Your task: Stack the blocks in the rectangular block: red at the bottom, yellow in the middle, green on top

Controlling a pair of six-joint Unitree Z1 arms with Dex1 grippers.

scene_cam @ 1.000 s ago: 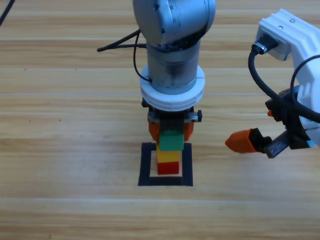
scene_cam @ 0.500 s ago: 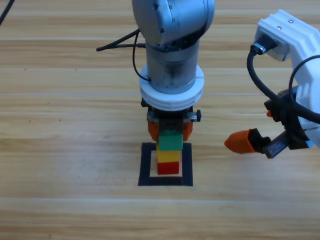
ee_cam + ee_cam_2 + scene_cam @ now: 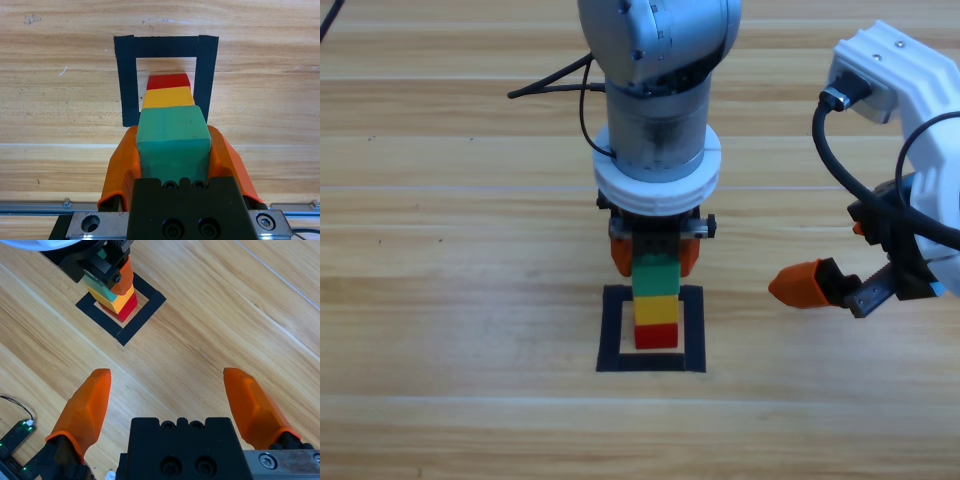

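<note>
the left gripper (image 3: 172,150) stood over the stack, its orange jaws closed against the sides of the green cube (image 3: 173,140), which sat on the yellow cube (image 3: 168,96). below that the red cube (image 3: 168,81) rested inside the black tape square (image 3: 128,85). the right gripper (image 3: 175,395) hung well off to the side, jaws spread wide with nothing between them.

The left gripper (image 3: 655,252) has risen slightly, its jaws seemingly loosened around the green cube (image 3: 656,277).

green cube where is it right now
The green cube tops the stack, on the yellow cube over the red cube, inside the tape square at the high view's centre, between the left claw's jaws.
</note>
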